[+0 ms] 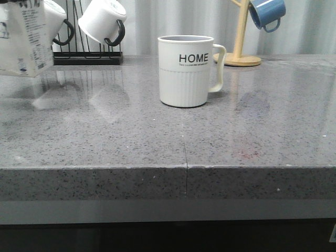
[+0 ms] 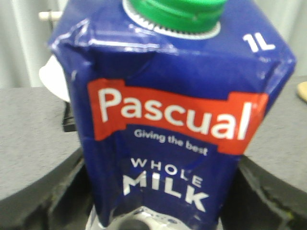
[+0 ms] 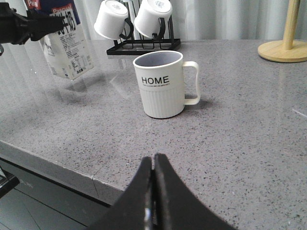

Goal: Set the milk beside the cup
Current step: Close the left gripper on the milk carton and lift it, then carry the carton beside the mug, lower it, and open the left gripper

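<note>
Counts, largest first. One grey speckled countertop (image 1: 105, 142), polished enough to show reflections, with a thin seam running back from its front edge; pale curtain-like backdrop behind it.

One milk (image 1: 23, 39) carton: held clear of the counter at far left, tilted, well apart from the cup. Left wrist view shows its dark blue top with a green cap (image 2: 175, 12), a red "Pascual" band and "WHOLE MILK".

One cup (image 1: 187, 71), white, "HOME" lettering, ribbed lower half, upright mid-counter, handle toward the robot's right.

One black rack (image 1: 86, 58) at the back carrying two small white mugs (image 1: 102, 21) with black handles, tipped mouth-down. One wooden stand (image 1: 240, 47) at back right with one blue mug (image 1: 268, 13) hanging.

Left gripper (image 2: 158, 211): black fingers (image 2: 38, 201) flank the carton on both sides, pinching it. Right gripper (image 3: 153, 191): jaws pressed together, holding nothing, hanging near the counter's front edge, in front of the cup.
</note>
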`<state>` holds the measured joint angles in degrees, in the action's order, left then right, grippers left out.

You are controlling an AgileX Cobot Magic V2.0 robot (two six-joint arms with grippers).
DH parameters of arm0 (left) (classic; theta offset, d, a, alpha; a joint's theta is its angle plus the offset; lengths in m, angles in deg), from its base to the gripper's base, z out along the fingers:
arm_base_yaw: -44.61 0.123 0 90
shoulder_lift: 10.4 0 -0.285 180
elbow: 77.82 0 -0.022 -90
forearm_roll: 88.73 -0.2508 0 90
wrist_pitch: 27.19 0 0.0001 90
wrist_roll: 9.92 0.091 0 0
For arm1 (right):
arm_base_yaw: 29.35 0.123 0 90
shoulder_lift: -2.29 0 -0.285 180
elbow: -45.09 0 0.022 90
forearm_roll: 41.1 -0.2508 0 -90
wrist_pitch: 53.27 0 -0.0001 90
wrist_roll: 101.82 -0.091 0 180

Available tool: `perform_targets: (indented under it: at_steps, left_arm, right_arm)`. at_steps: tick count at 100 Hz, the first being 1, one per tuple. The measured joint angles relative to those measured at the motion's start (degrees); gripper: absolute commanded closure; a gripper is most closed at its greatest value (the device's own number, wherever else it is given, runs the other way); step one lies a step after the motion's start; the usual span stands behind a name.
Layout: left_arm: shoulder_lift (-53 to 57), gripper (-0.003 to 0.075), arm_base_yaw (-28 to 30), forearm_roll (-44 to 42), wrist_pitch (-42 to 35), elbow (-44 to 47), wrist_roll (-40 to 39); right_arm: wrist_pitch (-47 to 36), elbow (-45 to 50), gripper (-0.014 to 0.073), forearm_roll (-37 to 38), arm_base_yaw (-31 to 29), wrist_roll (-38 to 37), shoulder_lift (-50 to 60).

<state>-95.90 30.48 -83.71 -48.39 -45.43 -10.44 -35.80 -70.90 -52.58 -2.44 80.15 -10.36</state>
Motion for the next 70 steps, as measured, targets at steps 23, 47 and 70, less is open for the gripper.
perform_targets:
  at_steps: [23, 47, 70]
  left_arm:
    - [2.14, 0.0498, -5.91, 4.34, 2.39, 0.00, 3.53]
    - [2.12, 0.0498, -13.68, 12.03, 1.03, 0.00, 9.54]
    - [-1.74, 0.0498, -18.14, 14.65, -1.66, -0.71, 10.51]
  right_arm:
    - [0.00, 0.00, 0.0618, 0.00, 0.00, 0.00, 0.00]
    - [0.00, 0.00, 0.0618, 0.00, 0.00, 0.00, 0.00]
    - [0.00, 0.00, 0.0618, 0.00, 0.00, 0.00, 0.00]
